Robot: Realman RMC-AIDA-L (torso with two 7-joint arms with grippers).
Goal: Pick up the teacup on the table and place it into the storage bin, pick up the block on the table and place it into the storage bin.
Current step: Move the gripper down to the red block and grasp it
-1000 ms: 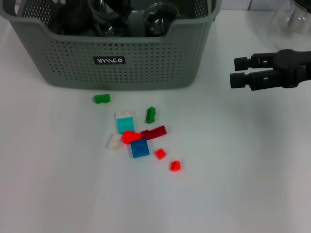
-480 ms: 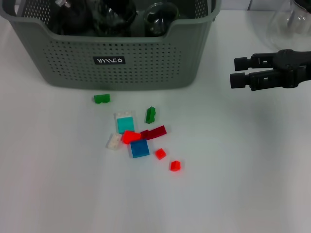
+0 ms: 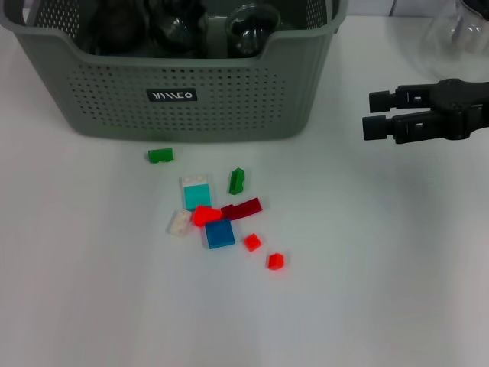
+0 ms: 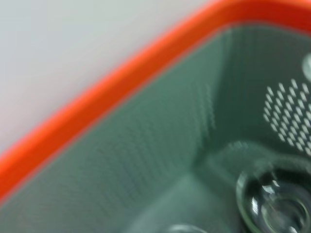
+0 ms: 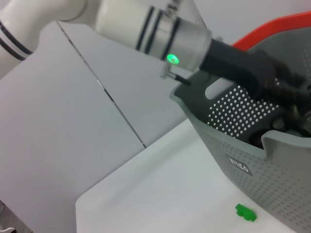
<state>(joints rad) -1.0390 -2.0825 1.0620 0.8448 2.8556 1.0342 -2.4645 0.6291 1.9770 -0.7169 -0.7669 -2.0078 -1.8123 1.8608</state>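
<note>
White tabletop (image 3: 397,290) carries everything. Grey-green storage bin (image 3: 229,99) sits at the far left-centre, perforated walls, dipped front rim, black label (image 3: 172,95) on the front wall. Glassware inside the bin: one clear glass cup (image 3: 252,27) shows near the front rim dip, darker items beside it that I can't identify. Left wrist view looks down into the bin and shows a round glass piece (image 4: 274,201) on the bin floor.

Left arm (image 5: 194,41) reaches over the bin from above, seen in the right wrist view; left pincer is down inside the bin, can't tell whether it is open or holding anything.

Right pincer (image 3: 374,113) hovers at the right, well apart from the bin, fingers pointing toward it, wide open, nothing held.

Clear glass flask (image 3: 458,30) at the far right edge, partly cut off.

Blocks lie loose on the tabletop in front of the bin: blue block (image 3: 219,234), cyan block (image 3: 196,196), dark red block (image 3: 244,208), white block (image 3: 179,222), a red block (image 3: 204,215) touching blue and dark red ones, two small red blocks (image 3: 252,242) (image 3: 275,261) just off the cluster. Green block (image 3: 237,181) stands near the cyan one; second green block (image 3: 160,155) lies alone, just in front of the bin wall.
</note>
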